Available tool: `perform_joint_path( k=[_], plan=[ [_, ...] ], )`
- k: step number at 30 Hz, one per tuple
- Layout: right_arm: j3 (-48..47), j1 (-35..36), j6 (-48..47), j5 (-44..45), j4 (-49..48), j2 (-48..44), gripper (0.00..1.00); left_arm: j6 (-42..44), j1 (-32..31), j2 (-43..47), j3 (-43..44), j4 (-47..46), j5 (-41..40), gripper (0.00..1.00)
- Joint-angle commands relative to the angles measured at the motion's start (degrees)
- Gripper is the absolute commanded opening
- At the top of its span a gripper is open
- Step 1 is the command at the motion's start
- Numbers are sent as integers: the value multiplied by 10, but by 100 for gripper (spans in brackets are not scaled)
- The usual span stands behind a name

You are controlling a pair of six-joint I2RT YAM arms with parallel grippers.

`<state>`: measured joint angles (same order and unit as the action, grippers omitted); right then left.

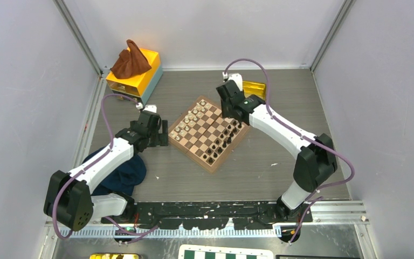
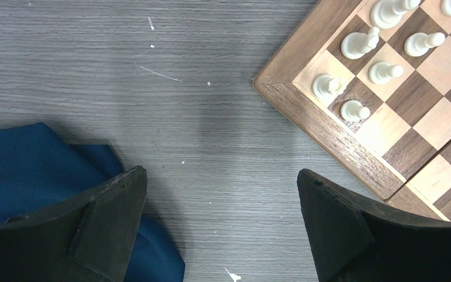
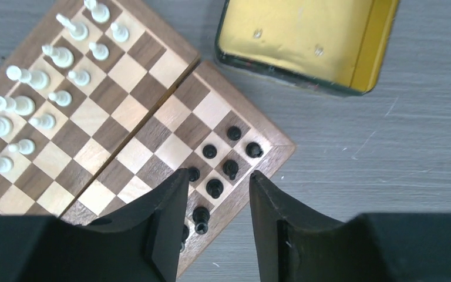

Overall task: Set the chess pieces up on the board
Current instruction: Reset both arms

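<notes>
Right wrist view: my right claw (image 3: 216, 176) hangs over one corner of the small square wooden chessboard (image 3: 282, 154), a brown-rimmed board of dark and tan squares. Jaws apart, gripping nothing. Several tiny black chess pieces show in the gap between my fingers, touched by neither. More tiny black chess pieces (image 3: 231, 168) cluster on the squares around them, along that edge of the board. Pale cream chess pieces (image 3: 20, 104) fill two rows at the opposite edge. A shallow gold metal tin (image 3: 305, 41) lies on the grey wood-grain tabletop (image 3: 387, 176), just beside the board.

Left wrist view: my left claw (image 2: 222, 173) is spread wide and empty above bare tabletop. It sits between a crumpled blue cloth (image 2: 29, 170) and the board's cream-side corner.
</notes>
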<state>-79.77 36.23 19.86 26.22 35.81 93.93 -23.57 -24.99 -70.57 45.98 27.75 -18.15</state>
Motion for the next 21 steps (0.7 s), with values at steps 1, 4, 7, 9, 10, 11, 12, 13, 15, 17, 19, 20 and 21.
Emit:
perform_joint_path(
  k=[1, 4, 7, 9, 10, 11, 12, 13, 15, 17, 19, 20, 21],
  plan=[
    [-38, -24, -19, 35, 20, -45, 49, -4, 2, 20, 22, -9, -27, 100],
    [-31, -53, -13, 48, 19, -60, 54, -7, 3, 21, 28, -7, -39, 100],
    [-11, -85, -7, 58, 12, -81, 54, -11, 3, 23, 43, -6, -53, 100],
    [5, -107, -2, 69, 6, -91, 55, -14, 3, 22, 53, -14, -65, 100],
    [13, -117, 1, 79, 3, -95, 55, -16, 3, 21, 57, -19, -72, 100],
    [21, -124, 3, 89, -2, -99, 57, -17, 3, 20, 61, -26, -80, 100],
    [27, -131, 8, 104, -7, -103, 60, -19, 2, 18, 63, -33, -90, 100],
    [35, -136, 12, 114, -12, -105, 61, -21, 3, 16, 63, -43, -101, 100],
    [42, -143, 17, 130, -20, -109, 62, -25, 3, 15, 60, -60, -124, 100],
    [50, -144, 17, 149, -25, -111, 65, -25, 3, 16, 52, -84, -144, 100],
    [61, -145, 14, 164, -33, -116, 66, -23, 3, 20, 39, -112, -163, 100],
    [69, -146, 12, 173, -40, -120, 68, -19, 3, 22, 31, -128, -172, 100],
    [79, -146, 10, 180, -49, -126, 68, -14, 3, 23, 23, -143, -183, 100]
  ],
)
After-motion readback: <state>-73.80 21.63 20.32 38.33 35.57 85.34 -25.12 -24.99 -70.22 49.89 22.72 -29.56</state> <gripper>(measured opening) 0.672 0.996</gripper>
